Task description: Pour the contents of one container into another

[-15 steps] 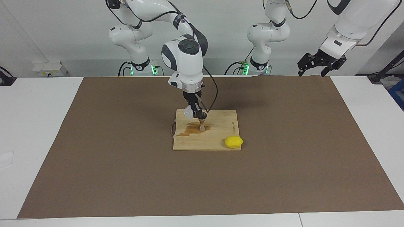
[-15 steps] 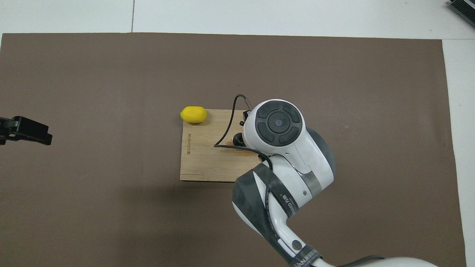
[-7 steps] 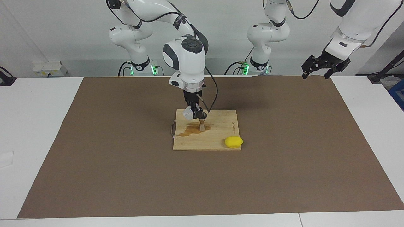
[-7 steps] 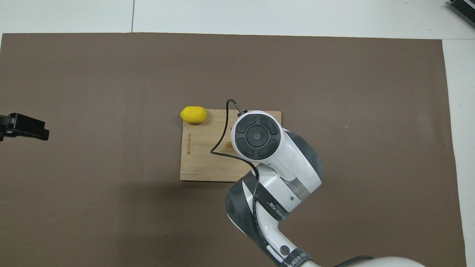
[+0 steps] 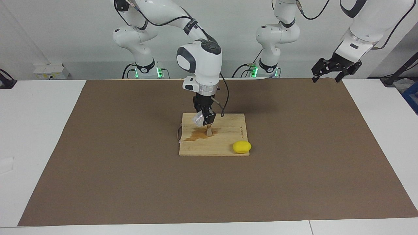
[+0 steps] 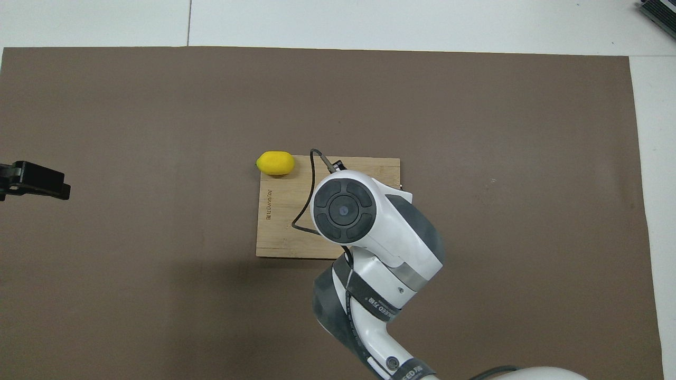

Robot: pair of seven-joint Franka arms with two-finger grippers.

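On the wooden board point(image 5: 225, 143) (brown-stained), right fingers point(image 5: 205, 121) grip the tilted glass cup point(image 5: 198, 118) over the jigger point(image 5: 208, 130); left fingers point(image 5: 331, 69) open.

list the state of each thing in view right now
small clear glass cup: tilted, gripped by the right tool above the board
silvery hourglass metal jigger: upright on the board, under the cup
light wooden cutting board: flat, with a brown wet stain around the jigger
yellow lemon: lying at the board's corner
left tool: open, empty, waiting

Right claw point(image 5: 205, 120) hangs low, fingers clamped (wrist pointing straight down); left claw point(image 5: 336, 69) waits raised, spread.
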